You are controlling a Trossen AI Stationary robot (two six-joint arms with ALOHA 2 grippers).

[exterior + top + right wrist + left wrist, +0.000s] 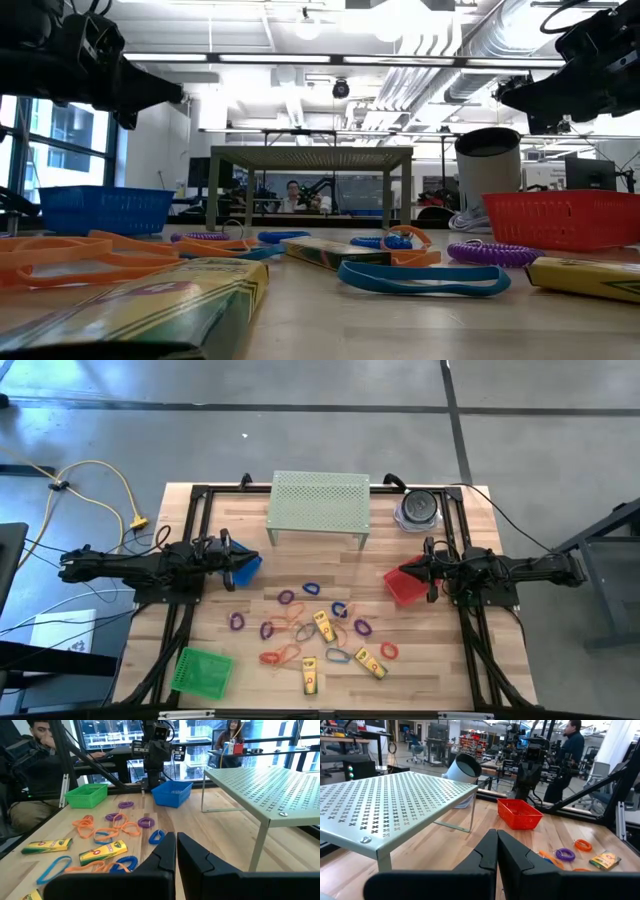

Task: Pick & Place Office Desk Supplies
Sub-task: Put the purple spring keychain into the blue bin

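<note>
three baskets: blue (pixel 247 568), red (pixel 403 585), green (pixel 203 670) | contents unclear | both end effectors together

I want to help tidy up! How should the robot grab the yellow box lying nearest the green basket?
Probably from straight above, pinching its two long sides near the middle. The yellow box lies flat on the table, its long edges are free, and no loop lies on it. The left tool, now shut, looks closer to it than the right tool, so it may suit better.
</note>
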